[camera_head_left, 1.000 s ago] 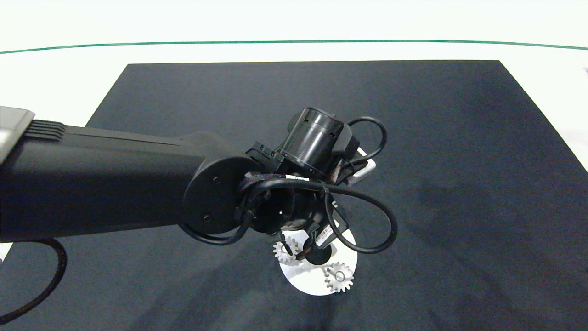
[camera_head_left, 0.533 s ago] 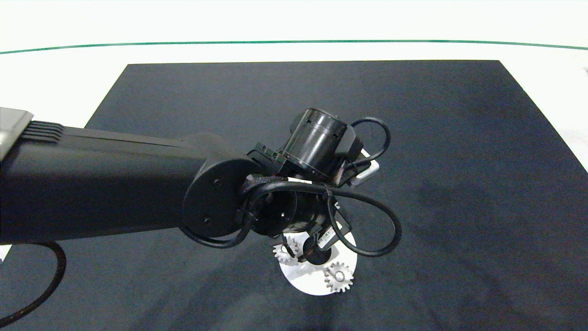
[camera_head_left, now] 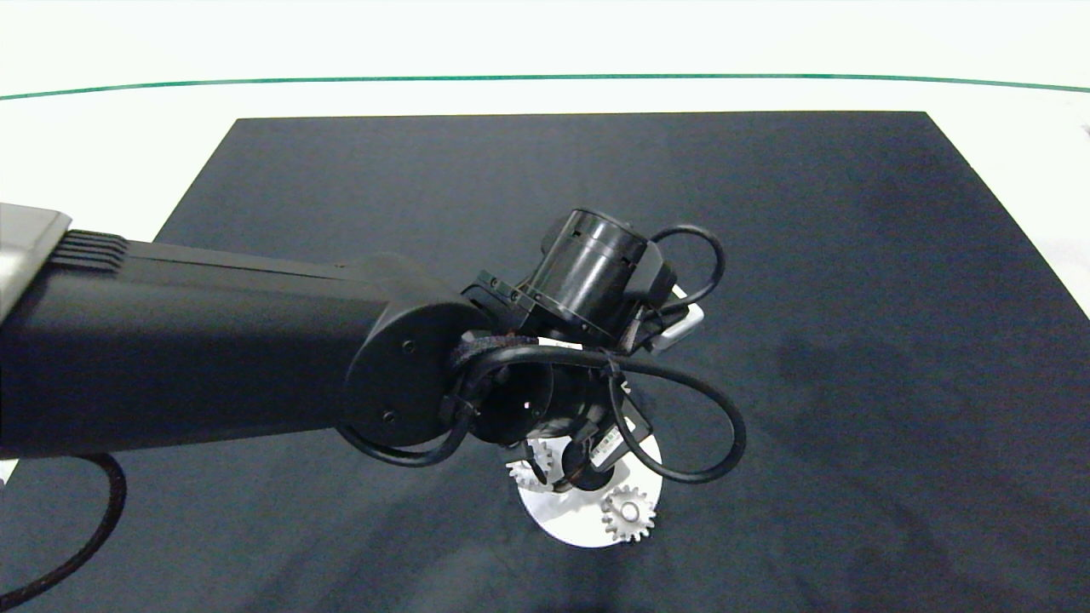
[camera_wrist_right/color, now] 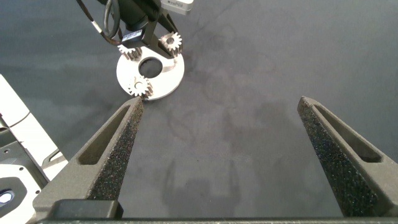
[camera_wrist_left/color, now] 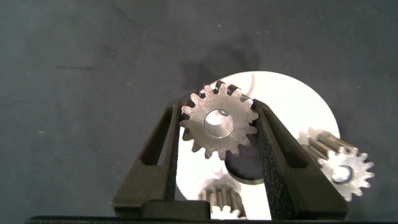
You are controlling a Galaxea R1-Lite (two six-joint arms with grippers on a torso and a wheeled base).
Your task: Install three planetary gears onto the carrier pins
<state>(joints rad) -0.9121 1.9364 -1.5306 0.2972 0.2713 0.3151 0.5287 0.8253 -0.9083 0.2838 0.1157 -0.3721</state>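
My left gripper [camera_wrist_left/color: 217, 106] is shut on one off-white planetary gear [camera_wrist_left/color: 219, 122], held flat by its teeth over the rim of the white carrier disc [camera_wrist_left/color: 292, 99]. A second gear [camera_wrist_left/color: 339, 167] sits on a carrier pin [camera_wrist_left/color: 341, 175]. A third gear [camera_wrist_left/color: 221, 200] shows partly by the disc's centre hole. In the head view the left arm covers much of the disc [camera_head_left: 572, 519]; two gears [camera_head_left: 628, 513] [camera_head_left: 530, 470] show on it. The pin under the held gear is hidden. My right gripper [camera_wrist_right/color: 221, 102] hangs open over bare mat, away from the disc [camera_wrist_right/color: 163, 79].
A black mat [camera_head_left: 851, 255] covers the white table [camera_head_left: 102, 145], with a green line [camera_head_left: 545, 77] near the far side. The left arm's cable loops [camera_head_left: 715, 426] hang beside the disc. The right arm is outside the head view.
The left wrist has crept slightly nearer and lower over the disc, still holding its gear. The two gears on the disc have not moved.
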